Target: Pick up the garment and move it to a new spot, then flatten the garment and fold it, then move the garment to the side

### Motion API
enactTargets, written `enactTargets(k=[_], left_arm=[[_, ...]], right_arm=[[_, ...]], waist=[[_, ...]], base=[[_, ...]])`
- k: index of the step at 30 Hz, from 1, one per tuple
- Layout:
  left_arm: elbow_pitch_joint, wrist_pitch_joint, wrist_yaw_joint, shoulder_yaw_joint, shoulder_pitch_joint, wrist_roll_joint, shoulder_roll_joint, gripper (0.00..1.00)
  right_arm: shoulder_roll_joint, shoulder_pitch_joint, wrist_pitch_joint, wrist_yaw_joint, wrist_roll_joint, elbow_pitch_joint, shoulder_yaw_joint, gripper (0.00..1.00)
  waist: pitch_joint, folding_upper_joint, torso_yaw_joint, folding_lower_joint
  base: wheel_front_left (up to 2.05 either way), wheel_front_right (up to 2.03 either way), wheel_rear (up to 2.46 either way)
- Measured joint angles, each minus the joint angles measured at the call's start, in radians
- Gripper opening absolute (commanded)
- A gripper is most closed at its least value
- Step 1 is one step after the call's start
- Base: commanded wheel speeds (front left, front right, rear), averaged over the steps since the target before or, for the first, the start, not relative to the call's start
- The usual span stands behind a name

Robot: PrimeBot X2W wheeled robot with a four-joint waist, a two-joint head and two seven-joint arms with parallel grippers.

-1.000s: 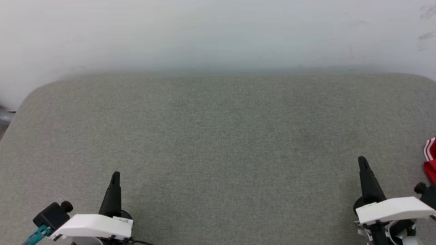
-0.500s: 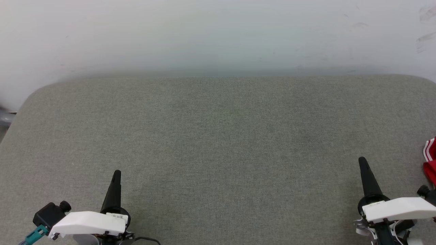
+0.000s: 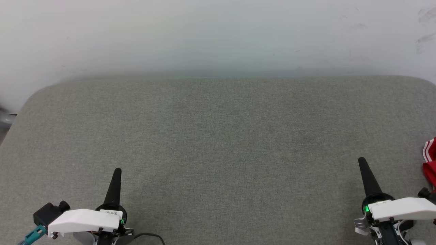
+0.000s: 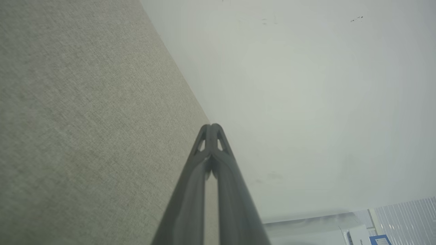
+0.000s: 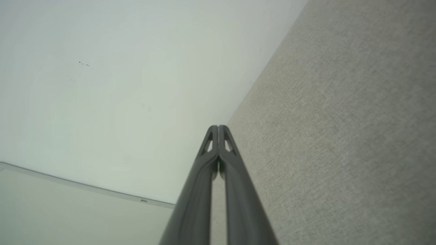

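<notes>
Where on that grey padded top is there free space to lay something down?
Nearly everywhere: the grey woven fabric top is bare from the white wall to the shut left pincer and right pincer, and between them. Only the right edge is crowded, where the red cloth garment with white stripes lies.

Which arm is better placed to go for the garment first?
Right. The garment lies at the head view's right edge, close beside the right gripper; the left gripper is far across the grey surface. Both are shut, so the right would likely need to open first.
</notes>
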Motion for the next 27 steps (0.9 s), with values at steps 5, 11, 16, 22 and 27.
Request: enactTargets(k=[5, 11, 16, 22, 27], left_arm=[[0.005, 0.013, 0.000, 0.002, -0.004, -0.045, 0.000, 0.00], [0.011, 0.027, 0.000, 0.005, -0.015, -0.098, 0.000, 0.00], [0.017, 0.040, -0.001, 0.006, -0.018, -0.142, 0.000, 0.00], [0.023, 0.051, -0.002, 0.008, -0.022, -0.189, 0.000, 0.00], [0.027, 0.059, -0.002, 0.009, -0.028, -0.220, 0.000, 0.00]], right_arm=[[0.000, -0.003, 0.012, 0.000, 0.048, 0.001, -0.003, 0.00], [0.000, -0.003, 0.025, 0.000, 0.104, 0.002, -0.006, 0.00], [0.000, -0.004, 0.035, 0.000, 0.149, 0.003, -0.008, 0.00], [0.000, -0.012, 0.049, 0.000, 0.199, 0.004, -0.010, 0.00], [0.000, -0.012, 0.056, 0.000, 0.232, 0.004, -0.012, 0.00]], waist=[[-0.002, 0.0000, 0.000, 0.0000], [-0.004, 0.0000, 0.000, 0.0000], [-0.006, 0.0000, 0.000, 0.0000], [-0.009, 0.0001, 0.000, 0.0000], [-0.010, 0.0000, 0.000, 0.0000]], base=[[0.00, 0.00, 0.00], [0.00, 0.00, 0.00], [0.00, 0.00, 0.00], [0.00, 0.00, 0.00], [0.00, 0.00, 0.00]])
